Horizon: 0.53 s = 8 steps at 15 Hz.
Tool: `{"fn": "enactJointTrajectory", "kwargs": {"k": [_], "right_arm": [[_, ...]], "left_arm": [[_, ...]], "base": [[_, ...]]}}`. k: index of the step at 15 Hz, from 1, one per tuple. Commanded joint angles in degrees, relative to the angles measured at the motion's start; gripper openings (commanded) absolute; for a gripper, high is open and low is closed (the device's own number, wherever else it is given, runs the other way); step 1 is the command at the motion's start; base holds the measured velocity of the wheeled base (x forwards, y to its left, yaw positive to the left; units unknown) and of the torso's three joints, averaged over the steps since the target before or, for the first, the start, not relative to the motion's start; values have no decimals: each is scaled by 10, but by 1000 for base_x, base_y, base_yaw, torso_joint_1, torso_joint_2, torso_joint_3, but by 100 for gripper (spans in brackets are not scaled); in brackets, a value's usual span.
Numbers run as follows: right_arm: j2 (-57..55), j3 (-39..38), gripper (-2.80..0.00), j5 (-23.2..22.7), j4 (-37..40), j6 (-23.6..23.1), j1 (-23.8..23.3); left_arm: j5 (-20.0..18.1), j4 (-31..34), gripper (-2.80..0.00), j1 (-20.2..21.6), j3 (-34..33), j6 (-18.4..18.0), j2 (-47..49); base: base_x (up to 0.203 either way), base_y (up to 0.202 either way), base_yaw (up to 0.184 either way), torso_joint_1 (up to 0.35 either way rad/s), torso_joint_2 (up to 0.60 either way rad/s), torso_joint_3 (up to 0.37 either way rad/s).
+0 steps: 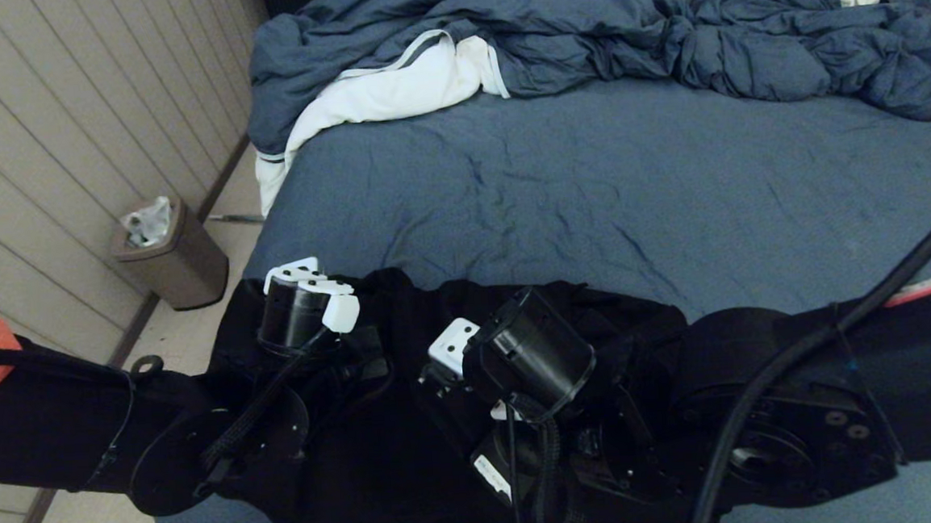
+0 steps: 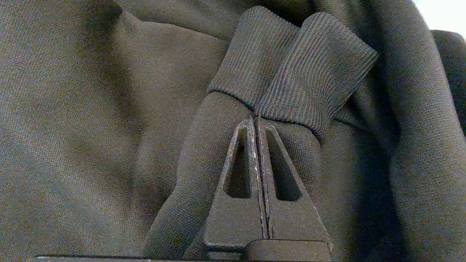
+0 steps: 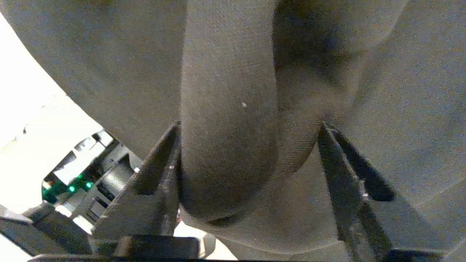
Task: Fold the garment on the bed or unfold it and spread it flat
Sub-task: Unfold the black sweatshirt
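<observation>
A: What's on the left?
B: The left gripper [image 2: 256, 122] is pressed fully closed, its tips at the hoodie's ribbed cuff [image 2: 291, 69].
A: The hoodie itself?
B: The black hoodie [image 1: 412, 451] lies bunched along the near edge of the bed [image 1: 591, 197].
A: Right side?
B: The right gripper [image 3: 247, 145] stands parted around a thick fold, not clamping.

The left gripper [image 2: 257, 122] has its jaws pressed together, tips at the edge of the garment's [image 2: 91, 120] ribbed cuff [image 2: 295, 72], dark fabric on every side.
</observation>
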<state>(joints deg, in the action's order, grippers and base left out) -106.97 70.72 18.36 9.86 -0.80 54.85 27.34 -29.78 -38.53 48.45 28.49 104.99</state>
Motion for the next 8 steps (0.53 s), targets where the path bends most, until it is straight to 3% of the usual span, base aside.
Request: {"fn": "enactJointTrajectory", "kwargs": {"k": [1,8], "right_arm": [[-1,2,0,1,0,-3,0],[1,0,0,2,1,-4,1]], "left_arm": [[2,-3,-280,0,0,2,2],[5,-5,-280,0,0,2,5]], "base": [[0,0,0,0,0,0],[0,0,0,0,0,0]]}}
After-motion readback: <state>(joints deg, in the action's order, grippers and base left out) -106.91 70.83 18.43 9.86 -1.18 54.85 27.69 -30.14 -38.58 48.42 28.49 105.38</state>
